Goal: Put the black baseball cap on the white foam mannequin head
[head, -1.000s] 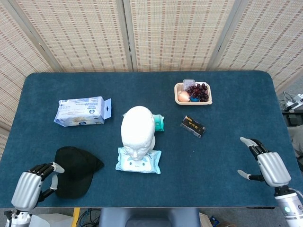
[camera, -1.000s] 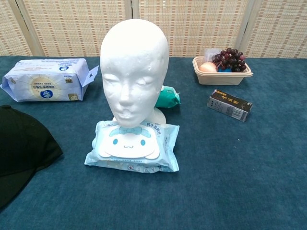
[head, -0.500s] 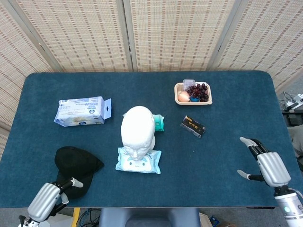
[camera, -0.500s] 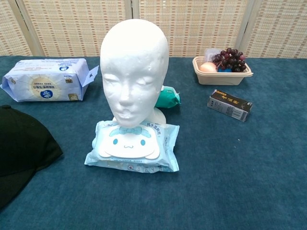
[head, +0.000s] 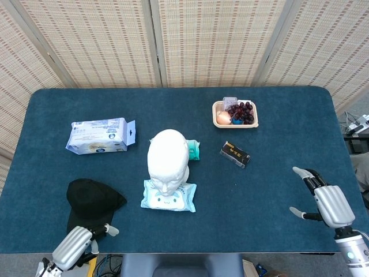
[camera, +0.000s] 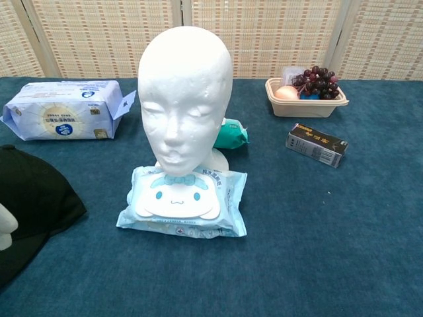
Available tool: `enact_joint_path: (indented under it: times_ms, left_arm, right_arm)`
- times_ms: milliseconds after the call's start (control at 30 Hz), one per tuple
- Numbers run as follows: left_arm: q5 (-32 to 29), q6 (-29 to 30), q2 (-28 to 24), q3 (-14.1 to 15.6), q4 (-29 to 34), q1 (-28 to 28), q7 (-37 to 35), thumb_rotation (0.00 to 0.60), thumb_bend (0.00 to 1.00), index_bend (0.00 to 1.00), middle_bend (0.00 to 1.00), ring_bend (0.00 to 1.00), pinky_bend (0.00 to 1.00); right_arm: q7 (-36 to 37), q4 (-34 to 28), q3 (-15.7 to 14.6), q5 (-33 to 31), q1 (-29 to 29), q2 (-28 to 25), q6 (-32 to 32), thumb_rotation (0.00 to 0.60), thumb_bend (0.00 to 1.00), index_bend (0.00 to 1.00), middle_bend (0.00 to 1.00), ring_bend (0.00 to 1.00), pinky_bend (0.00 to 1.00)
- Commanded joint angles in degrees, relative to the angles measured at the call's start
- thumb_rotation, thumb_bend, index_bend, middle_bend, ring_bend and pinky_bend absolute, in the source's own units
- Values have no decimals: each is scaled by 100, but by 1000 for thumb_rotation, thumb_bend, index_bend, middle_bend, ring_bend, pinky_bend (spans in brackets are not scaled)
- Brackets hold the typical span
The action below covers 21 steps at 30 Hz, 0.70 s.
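Black baseball cap [head: 92, 202] of soft fabric lies flat on the dark blue tabletop [head: 277, 150] at its near left corner, well apart from the white foam mannequin head [head: 168, 159], which stands upright at centre behind a pale blue wipes packet [head: 169, 196]. Left hand [head: 76, 245] sits at the table's near edge just beside the cap's brim, placed as if to take it; whether its fingers are curled or spread cannot be told. Right hand [head: 324, 199] rests at the near right with fingers spread, holding nothing. The task is judged barely begun.
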<state>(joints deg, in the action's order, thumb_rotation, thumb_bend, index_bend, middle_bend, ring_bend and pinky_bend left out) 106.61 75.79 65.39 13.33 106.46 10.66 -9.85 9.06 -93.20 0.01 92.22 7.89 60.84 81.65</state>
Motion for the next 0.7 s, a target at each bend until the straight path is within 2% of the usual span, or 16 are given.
enact_joint_path:
  times_ms: [33,300,700]
  left_arm:
    - [-249,-262,88,-94,28,138,-7,600,1000,297,353,383,548]
    - [-953,-928,262,-391,-117,499,-164,600,1000,261,316,364,548]
    - [-1653,-1304,447,-676,-350,710,-197,600,1000,251,303,356,548]
  right_arm:
    - [11,0,1,-2,0,-3,2,600,0,54,202,142,483]
    - [68,12,6,-1,-9,-22,30,600,0,54,202,142,483]
    - [111,25,6,11,-21,-33,63,600,0,54,202,142,483]
